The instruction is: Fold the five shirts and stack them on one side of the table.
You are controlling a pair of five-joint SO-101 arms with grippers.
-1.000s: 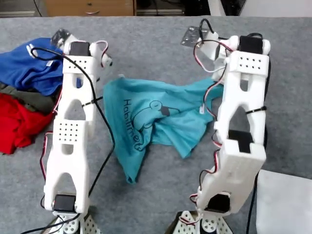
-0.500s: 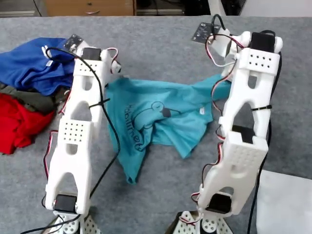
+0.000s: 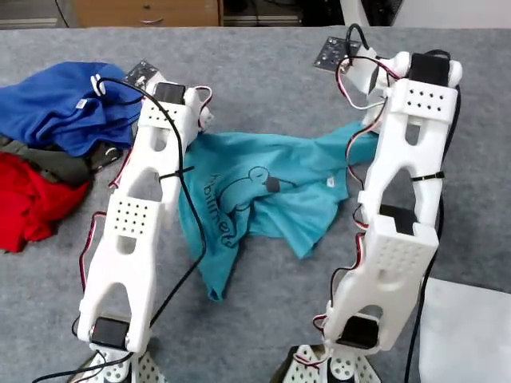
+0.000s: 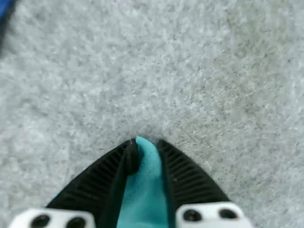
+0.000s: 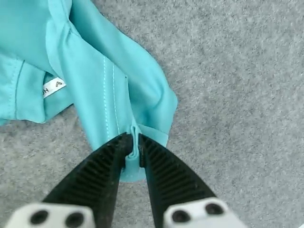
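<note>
as both end effectors [image 4: 146, 145] [image 5: 134, 140] clamp teal shirt [image 3: 275, 199], arms [image 3: 132, 231] [image 3: 403, 199] outstretched

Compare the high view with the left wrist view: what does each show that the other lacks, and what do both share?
The high view gives the whole teal shirt spread between the left arm and the right arm, plus a red shirt in the pile at the table's edge. The left wrist view gives the left gripper close up, its ribbed black fingers closed on a fold of that shirt. Shared: teal fabric and the grey table.
</note>
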